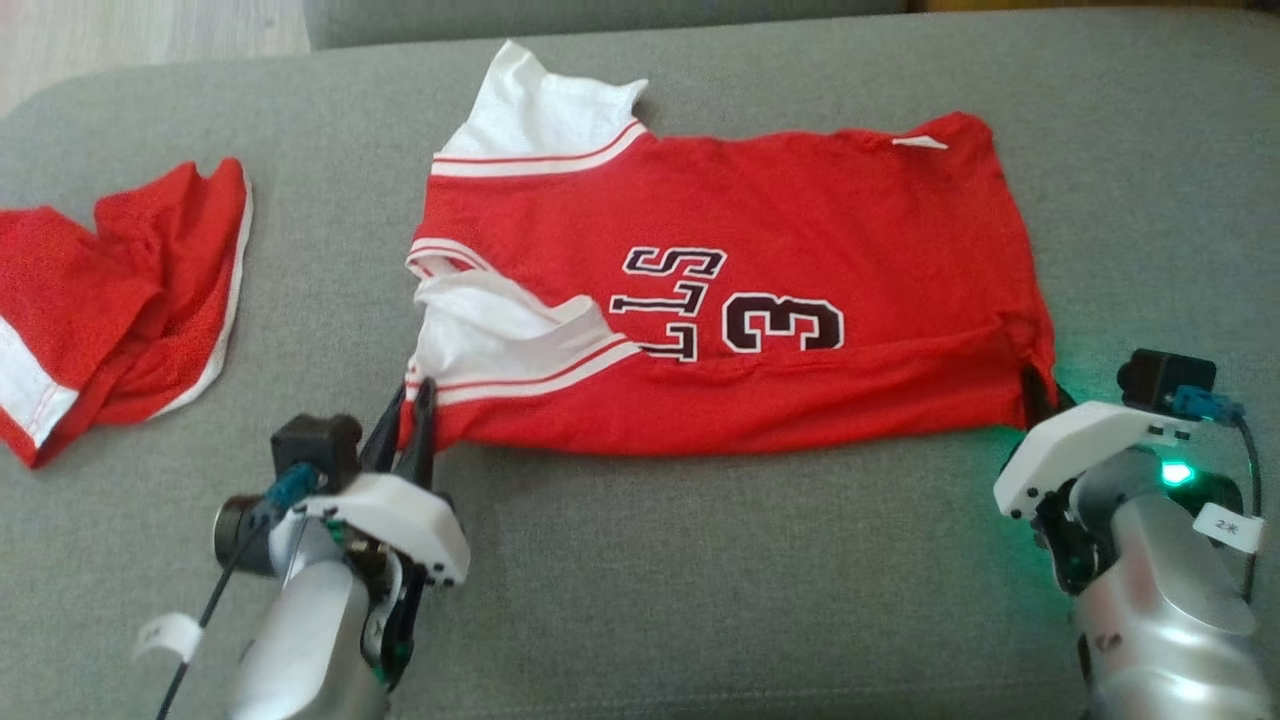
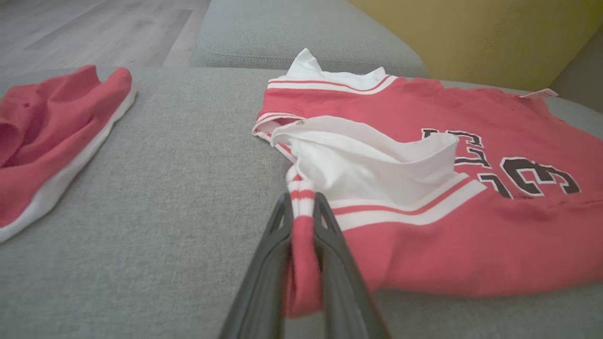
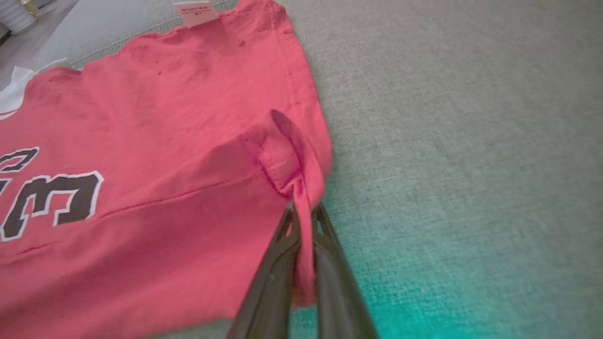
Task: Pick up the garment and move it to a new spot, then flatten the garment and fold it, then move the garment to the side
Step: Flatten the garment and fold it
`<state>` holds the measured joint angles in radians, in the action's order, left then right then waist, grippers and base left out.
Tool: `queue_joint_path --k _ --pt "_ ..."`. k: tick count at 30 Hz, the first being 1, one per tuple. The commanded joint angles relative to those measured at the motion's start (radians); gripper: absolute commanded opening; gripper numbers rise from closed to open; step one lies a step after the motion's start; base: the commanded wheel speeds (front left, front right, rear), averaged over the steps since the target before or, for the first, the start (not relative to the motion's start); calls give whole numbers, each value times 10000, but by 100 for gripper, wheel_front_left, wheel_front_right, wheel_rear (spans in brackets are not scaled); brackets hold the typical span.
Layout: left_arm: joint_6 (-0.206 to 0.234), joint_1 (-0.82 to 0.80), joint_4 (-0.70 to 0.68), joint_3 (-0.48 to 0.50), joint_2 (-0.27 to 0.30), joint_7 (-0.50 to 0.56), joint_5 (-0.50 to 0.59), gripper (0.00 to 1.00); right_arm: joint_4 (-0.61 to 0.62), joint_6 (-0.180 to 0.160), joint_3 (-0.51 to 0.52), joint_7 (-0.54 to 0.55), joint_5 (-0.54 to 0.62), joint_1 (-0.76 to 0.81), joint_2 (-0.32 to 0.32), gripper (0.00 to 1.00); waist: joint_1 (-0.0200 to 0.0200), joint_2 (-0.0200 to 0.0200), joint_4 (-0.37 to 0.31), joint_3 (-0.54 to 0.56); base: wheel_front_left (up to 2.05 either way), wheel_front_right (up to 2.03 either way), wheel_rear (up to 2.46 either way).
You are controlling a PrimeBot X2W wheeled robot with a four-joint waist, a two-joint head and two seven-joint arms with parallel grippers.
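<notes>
The jersey (image 1: 720, 300) lies spread across the middle of the grey cushion (image 1: 700, 560), its near edge folded up over the lettering. A second red garment (image 1: 120, 290) sits crumpled at the cushion's left edge.

The left pincer (image 2: 301, 207) is clamped on the striped trim at the jersey's near left corner. The right pincer (image 3: 301, 212) is clamped on the hem at the near right corner.

The cloth looks light, soft and limp. It will likely sag between the two grips, so corners are the sensible holds.

The head view gives the whole layout, but the wrist housing mostly hides the right grip. The right wrist view shows that pinch plainly, though whether both layers are caught is hard to tell. The left wrist view shows the white sleeve (image 2: 372, 160) flopped open.
</notes>
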<state>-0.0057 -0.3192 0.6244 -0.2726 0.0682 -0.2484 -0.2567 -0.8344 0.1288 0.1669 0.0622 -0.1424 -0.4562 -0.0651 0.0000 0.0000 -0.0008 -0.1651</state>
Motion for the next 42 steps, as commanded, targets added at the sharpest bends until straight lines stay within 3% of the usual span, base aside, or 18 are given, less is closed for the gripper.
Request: queue_joint_path --k 1,11,20,21,22,23,24,25,33,42 --pt "88 31 -120 409 316 -129 -40 0 261 19 -287 35 -50 33 -187 0 0 0 -65 245 0 0 0" --pt "73 765 49 467 544 7 -296 0 881 19 -236 850 -678 918 -646 0 0 0 -129 956 0 0 0" --pt "-247 1982 -606 163 684 763 -550 0 2333 19 -69 2285 -1268 2441 -764 0 0 0 -122 1321 0 0 0" --pt "-256 2062 -710 125 682 811 -559 0 2586 19 -3 2294 -1271 2567 -752 47 0 0 -113 1321 0 0 0" --pt "-259 2114 -816 94 672 843 -570 5 2842 19 90 2266 -1300 2672 -702 100 0 0 -104 1315 0 0 0" --pt "-238 2138 -927 91 660 828 -585 38 3104 19 131 2233 -1324 2757 -639 100 0 0 -96 1310 0 0 0" --pt "-187 2138 -1037 109 643 781 -597 80 3377 19 119 2181 -1328 2831 -582 100 0 0 -92 1306 0 0 0" --pt "-143 2128 -1139 143 608 724 -637 100 3667 19 104 2067 -1331 2892 -528 100 0 0 -90 1306 0 0 0" --pt "153 1892 -2038 645 366 -31 -878 100 5800 19 -853 454 -1763 3273 -223 100 0 0 -207 1202 0 0 0" --pt "-106 1332 -3355 1293 88 -130 -563 100 6236 19 -1733 -600 -1817 3095 -309 100 0 0 -561 475 0 0 0"
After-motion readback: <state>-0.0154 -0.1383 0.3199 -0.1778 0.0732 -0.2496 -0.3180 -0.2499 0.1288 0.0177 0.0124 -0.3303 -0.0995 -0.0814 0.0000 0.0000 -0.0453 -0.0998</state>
